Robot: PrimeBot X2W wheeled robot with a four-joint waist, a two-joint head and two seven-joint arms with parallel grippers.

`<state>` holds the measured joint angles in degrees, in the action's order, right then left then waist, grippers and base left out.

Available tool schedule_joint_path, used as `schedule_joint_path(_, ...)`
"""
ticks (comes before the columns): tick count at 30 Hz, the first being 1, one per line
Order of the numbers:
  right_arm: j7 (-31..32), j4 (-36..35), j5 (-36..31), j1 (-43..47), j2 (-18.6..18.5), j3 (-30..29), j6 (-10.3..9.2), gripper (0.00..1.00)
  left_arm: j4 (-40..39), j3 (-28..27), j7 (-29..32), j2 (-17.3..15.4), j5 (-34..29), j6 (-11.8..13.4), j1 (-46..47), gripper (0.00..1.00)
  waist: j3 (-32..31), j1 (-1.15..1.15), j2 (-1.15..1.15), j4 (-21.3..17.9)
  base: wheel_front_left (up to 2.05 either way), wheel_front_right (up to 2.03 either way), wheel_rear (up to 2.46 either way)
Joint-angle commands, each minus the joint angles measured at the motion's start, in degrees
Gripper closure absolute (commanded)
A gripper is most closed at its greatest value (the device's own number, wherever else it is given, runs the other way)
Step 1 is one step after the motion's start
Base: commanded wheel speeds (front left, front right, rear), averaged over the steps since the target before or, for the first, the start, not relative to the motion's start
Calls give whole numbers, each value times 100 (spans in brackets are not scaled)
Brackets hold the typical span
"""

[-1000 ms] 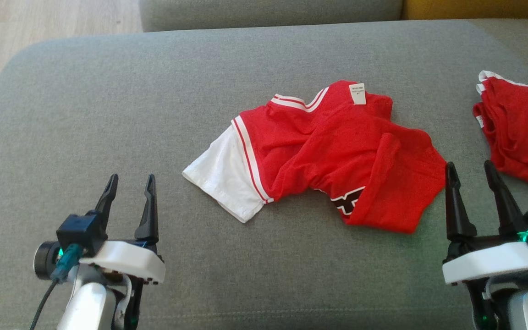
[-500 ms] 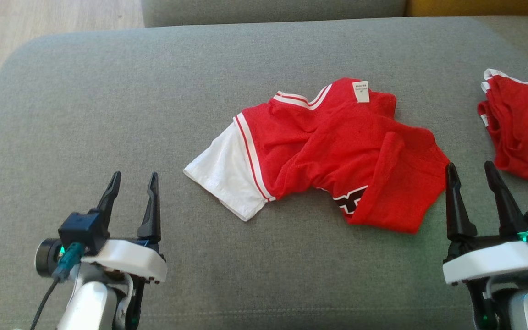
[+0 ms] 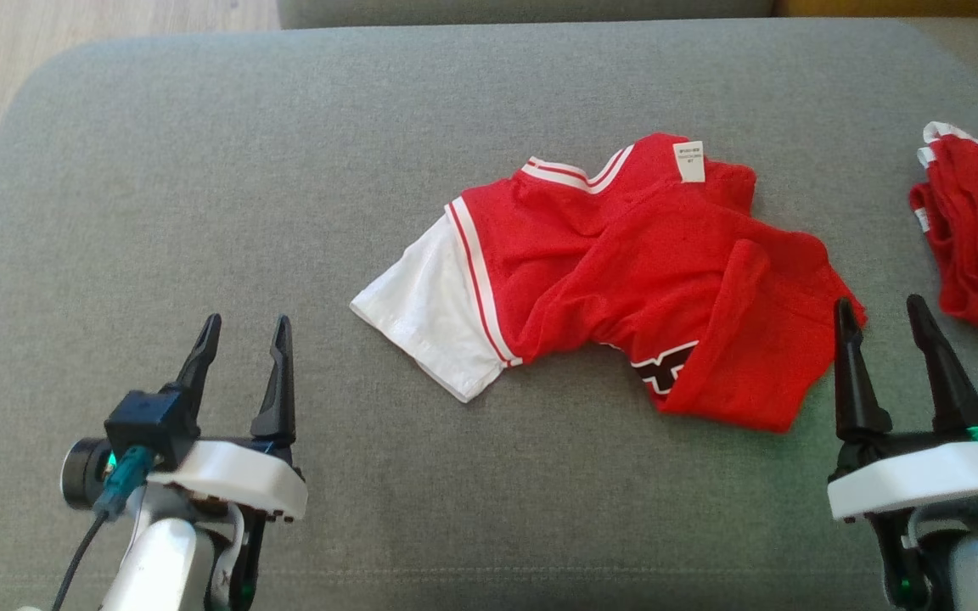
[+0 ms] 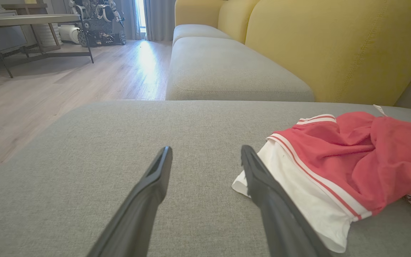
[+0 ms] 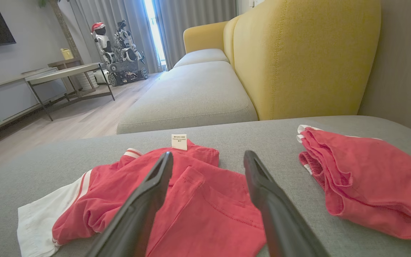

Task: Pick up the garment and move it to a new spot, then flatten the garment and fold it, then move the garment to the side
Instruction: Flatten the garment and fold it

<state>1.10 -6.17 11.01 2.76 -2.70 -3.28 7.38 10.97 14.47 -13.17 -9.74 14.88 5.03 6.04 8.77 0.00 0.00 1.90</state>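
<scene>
Over the last second the whole head view slid a little, so the camera had moved, not the things. The garment [image 3: 625,271] lay as before and both arms kept their places. The left gripper [image 3: 248,320] and the right gripper [image 3: 878,301] stood fully open and held nothing, so the first pick-up seemed not yet begun. The garment, a red shirt with one white sleeve [image 3: 425,318], lay crumpled in the middle of the grey cushion [image 3: 200,170], nearer the right gripper. Its lower part was folded over, its label [image 3: 690,161] showed at the far edge, and a black print [image 3: 667,369] was half hidden. Another red cloth [image 3: 977,229] lay apart on the right.
</scene>
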Motion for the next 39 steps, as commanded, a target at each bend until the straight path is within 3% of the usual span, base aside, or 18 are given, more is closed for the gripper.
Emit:
schedule_joint_path(1,25,-227,-30,-259,-32,91,11,0,-219,-170,-31,-128,23,17,270,0,32,0,0,19,0,0,0)
schedule_joint_path(6,29,-252,-26,-320,-46,80,11,0,-220,-136,-42,-121,33,12,344,0,158,0,0,31,0,0,0)
schedule_joint_path(11,38,-314,-15,-449,-73,79,11,0,-92,19,87,-40,133,-199,705,0,432,0,0,-11,0,0,0)
schedule_joint_path(21,16,-269,6,-657,-81,213,11,0,793,290,942,106,449,-580,1321,0,752,0,0,-214,0,0,0)
schedule_joint_path(30,-43,-143,88,-757,-74,247,11,0,1730,247,1154,128,714,-750,1729,0,923,0,0,-430,0,0,0)
schedule_joint_path(31,-45,-129,82,-763,-80,221,11,0,1785,246,1151,139,748,-781,1755,18,927,0,0,-442,0,0,0)
schedule_joint_path(32,-35,-104,75,-768,-81,189,11,0,1821,248,1117,135,751,-792,1781,66,931,0,0,-454,0,0,0)
schedule_joint_path(33,-28,-73,82,-780,-81,169,11,0,1854,252,1078,131,748,-797,1801,100,934,0,0,-464,0,0,0)
schedule_joint_path(39,-42,213,310,-937,-96,-13,11,0,2034,243,864,118,770,-812,1874,100,940,0,0,-454,0,0,0)
